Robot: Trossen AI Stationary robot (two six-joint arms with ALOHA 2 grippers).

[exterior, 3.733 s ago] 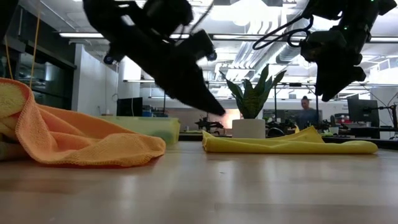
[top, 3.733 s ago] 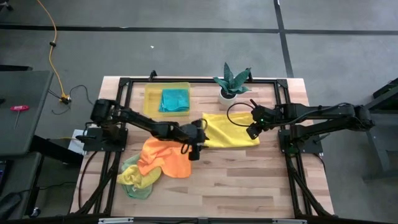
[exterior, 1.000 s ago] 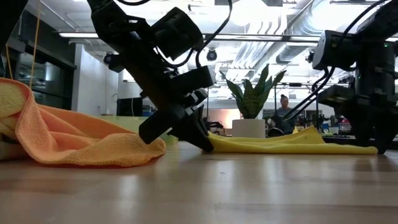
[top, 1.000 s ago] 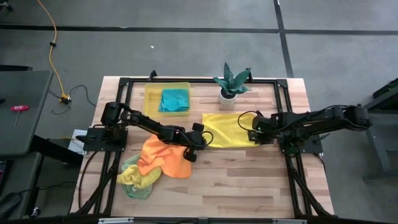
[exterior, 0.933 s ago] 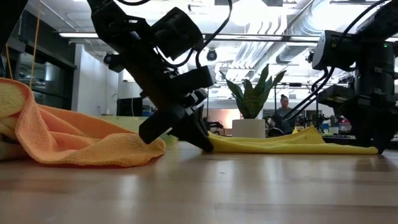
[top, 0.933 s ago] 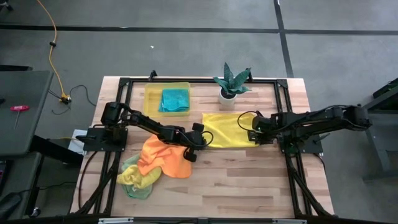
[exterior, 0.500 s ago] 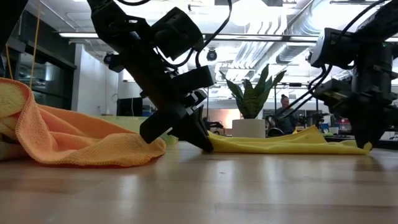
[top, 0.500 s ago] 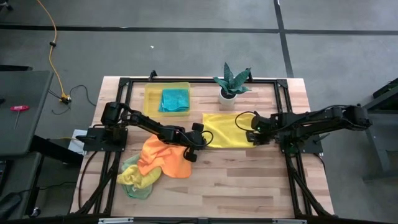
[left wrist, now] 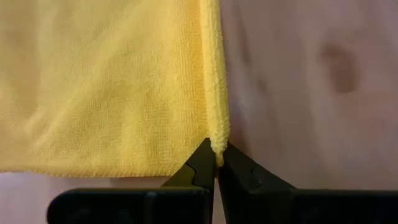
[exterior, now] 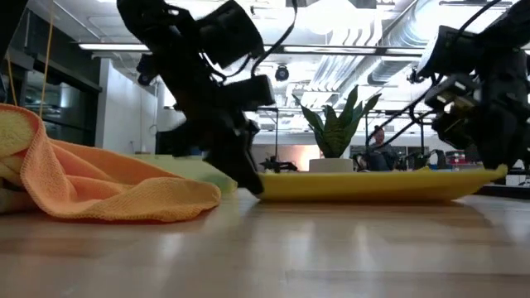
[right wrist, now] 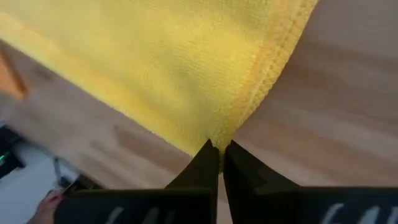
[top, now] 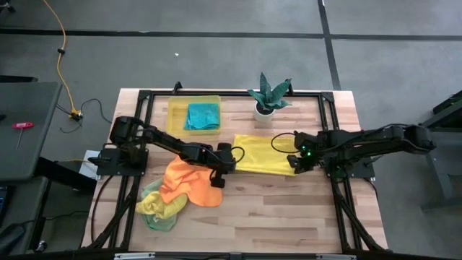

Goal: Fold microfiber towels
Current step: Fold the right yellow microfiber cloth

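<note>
Left wrist view shows the left gripper (left wrist: 216, 163) pinched together on the very corner of the yellow towel (left wrist: 112, 81), with only a thin fold of hem between the fingertips; the right wrist view shows the right gripper (right wrist: 219, 155) clamped the same way on the opposite near corner. With so little cloth in each bite, a corner could slip free if the arms pull apart too hard or rise at unequal rates, and the fold would then land crooked. From above, the left gripper (top: 219, 171) sits at about 9 o'clock of the yellow towel (top: 261, 160) and the right gripper (top: 298, 165) at about 3 o'clock, both arms stretched low toward the table (top: 289, 217) centre. In the low view the towel (exterior: 373, 184) looks slightly raised at the grippers, though it still rests on the wood farther back. The orange towel (top: 189, 184) heaps at 7 o'clock, near the left gripper, and could snag. A teal towel (top: 203, 115) lies in the bin (top: 175, 110) at 11 o'clock, a potted plant (top: 268, 95) at 12.
</note>
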